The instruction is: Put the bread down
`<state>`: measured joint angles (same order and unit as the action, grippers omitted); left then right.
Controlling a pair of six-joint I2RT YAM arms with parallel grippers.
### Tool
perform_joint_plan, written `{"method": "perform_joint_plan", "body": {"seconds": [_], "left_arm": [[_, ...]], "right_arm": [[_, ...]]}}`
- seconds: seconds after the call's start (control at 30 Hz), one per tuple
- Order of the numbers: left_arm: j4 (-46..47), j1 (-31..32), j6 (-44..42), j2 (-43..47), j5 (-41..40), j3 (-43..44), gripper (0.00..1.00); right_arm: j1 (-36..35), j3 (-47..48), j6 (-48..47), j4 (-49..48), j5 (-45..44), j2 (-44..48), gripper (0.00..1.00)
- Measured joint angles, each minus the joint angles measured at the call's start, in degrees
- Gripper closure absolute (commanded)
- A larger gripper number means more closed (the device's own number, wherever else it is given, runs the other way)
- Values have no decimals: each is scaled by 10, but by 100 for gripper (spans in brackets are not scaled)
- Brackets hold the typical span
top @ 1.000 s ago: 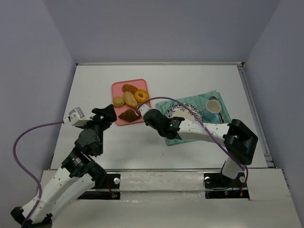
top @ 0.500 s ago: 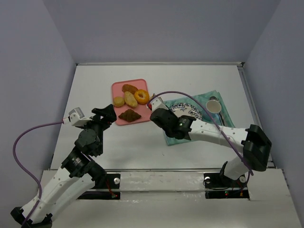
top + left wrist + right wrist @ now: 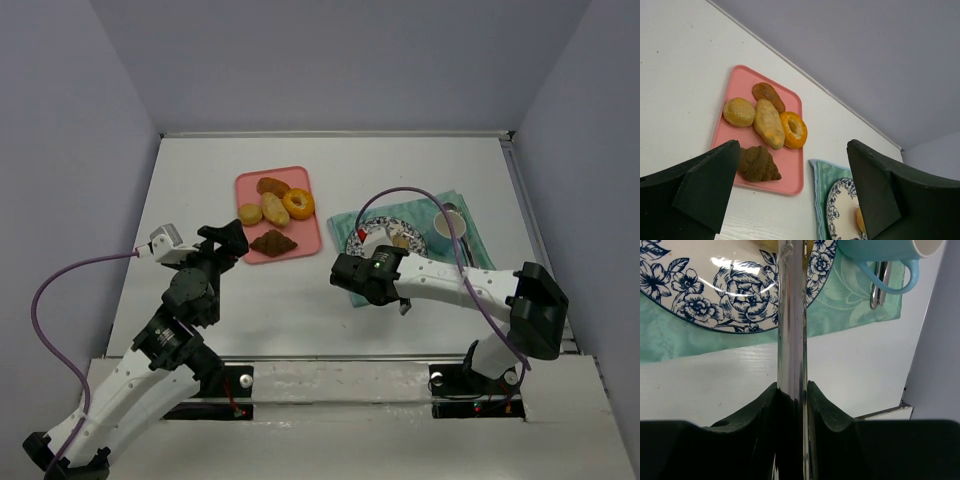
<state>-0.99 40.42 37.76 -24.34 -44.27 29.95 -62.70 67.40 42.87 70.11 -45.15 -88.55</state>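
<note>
I see the bread (image 3: 400, 241) lying on the plate (image 3: 715, 295) — it is small, round, pale and smooth. The plate is white with blue flowers and sits on a soft green cloth (image 3: 855, 305). The right gripper (image 3: 791, 260) has its fingers closed on a shiny metal utensil, and the utensil's tip is cut off at the top edge. The left gripper (image 3: 793, 150) is spread wide near the pink tray (image 3: 790, 181) — one dark finger hides half the bread in the left wrist view.
</note>
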Motion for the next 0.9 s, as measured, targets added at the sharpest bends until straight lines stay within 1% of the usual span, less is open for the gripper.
{"method": "perform_joint_plan", "body": {"seconds": [0.03, 0.1, 0.23, 0.37, 0.57, 0.77, 0.9], "left_arm": [[2, 0, 0, 0, 0, 0, 1], [8, 0, -2, 0, 0, -2, 1], [13, 0, -5, 0, 0, -4, 1], [16, 0, -5, 0, 1, -4, 1], [16, 0, -7, 0, 1, -4, 1], [16, 0, -8, 0, 1, -4, 1], [16, 0, -9, 0, 1, -4, 1]], "right_arm": [[0, 6, 22, 14, -2, -11, 68], [0, 11, 48, 26, -3, -23, 65], [0, 12, 73, 43, -4, -26, 58], [0, 12, 79, 49, -3, -19, 55], [0, 13, 67, 49, -1, 23, 54], [0, 32, 64, 57, -5, 31, 45], [0, 39, 68, 59, -9, 28, 44]]}}
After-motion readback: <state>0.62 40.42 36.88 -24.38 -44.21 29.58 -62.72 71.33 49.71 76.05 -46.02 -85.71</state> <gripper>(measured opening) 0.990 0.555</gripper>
